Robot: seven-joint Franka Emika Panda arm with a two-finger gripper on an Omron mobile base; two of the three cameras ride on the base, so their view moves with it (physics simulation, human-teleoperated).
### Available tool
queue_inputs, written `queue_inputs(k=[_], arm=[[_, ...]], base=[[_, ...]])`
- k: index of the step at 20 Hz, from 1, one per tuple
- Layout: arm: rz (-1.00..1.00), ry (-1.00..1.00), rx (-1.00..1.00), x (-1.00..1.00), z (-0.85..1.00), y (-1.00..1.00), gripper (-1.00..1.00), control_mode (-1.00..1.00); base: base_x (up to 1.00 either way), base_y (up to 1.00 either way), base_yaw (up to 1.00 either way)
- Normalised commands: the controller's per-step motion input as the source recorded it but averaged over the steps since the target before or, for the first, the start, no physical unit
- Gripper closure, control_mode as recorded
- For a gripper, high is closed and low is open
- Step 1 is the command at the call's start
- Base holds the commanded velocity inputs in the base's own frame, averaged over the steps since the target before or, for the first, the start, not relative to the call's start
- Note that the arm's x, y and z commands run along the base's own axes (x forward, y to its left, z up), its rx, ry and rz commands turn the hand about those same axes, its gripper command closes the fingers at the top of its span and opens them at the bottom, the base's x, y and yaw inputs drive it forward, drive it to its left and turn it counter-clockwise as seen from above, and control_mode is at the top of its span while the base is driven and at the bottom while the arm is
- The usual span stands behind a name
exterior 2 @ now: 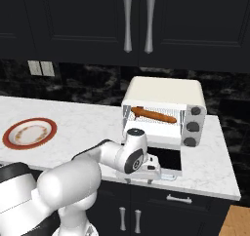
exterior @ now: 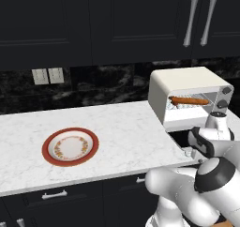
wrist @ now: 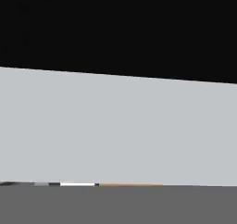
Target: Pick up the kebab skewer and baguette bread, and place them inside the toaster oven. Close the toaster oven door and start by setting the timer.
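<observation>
Orange-brown against the wire rack, the baguette bread [exterior: 190, 101] lies lengthwise inside the toaster oven [exterior: 187, 83], so I judge that half of the loading is done. I cannot find the kebab skewer with any certainty: the plate [exterior: 70, 147], red-rimmed with a floral band, sits bare on the counter well to the left, and nothing dark and chunky is plain on the rack, so the skewer may lie beside or behind the loaf, too small for me to tell.

The toaster oven door [exterior 2: 166, 159] hangs open, folded down flat in front of the cavity with its dark glass facing up. My arm reaches low at the door's front edge. The gripper is hidden behind the wrist in both base views, and the hand view gives me a pale flat surface under a black band with no fingertips, so I cannot tell whether the claw is wide, narrow or holding anything.

By my reckoning, what is left is swinging the door up shut and turning one of the round knobs [exterior 2: 193, 127] on the right of the oven front to set the timer.

White marble-veined counter [exterior: 117, 132] carries everything. Black cabinets [exterior 2: 73, 20] with silver bar handles hang above, a dark stone backsplash with pale wall switches [exterior: 48, 75] runs behind, and dark drawers sit below.
</observation>
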Motion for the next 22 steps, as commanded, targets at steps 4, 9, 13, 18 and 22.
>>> queue_inputs(k=[4,9,13,18,22], arm=[[0.0,0.0,0.0,0.18,-0.31,0.0,-1.0,-1.0],[-0.03,-0.02,0.0,-0.14,-0.08,-0.11,-1.0,-1.0],[-0.05,0.0,0.0,-0.09,-0.06,-0.16,-1.0,-1.0],[-0.05,0.0,0.0,0.11,-0.07,-0.03,-1.0,-1.0],[-0.01,0.0,0.0,0.62,0.0,0.0,-1.0,-1.0]], base=[[0.0,0.0,0.0],[0.0,0.0,0.0],[0.0,0.0,0.0],[0.0,0.0,0.0],[0.0,0.0,0.0]])
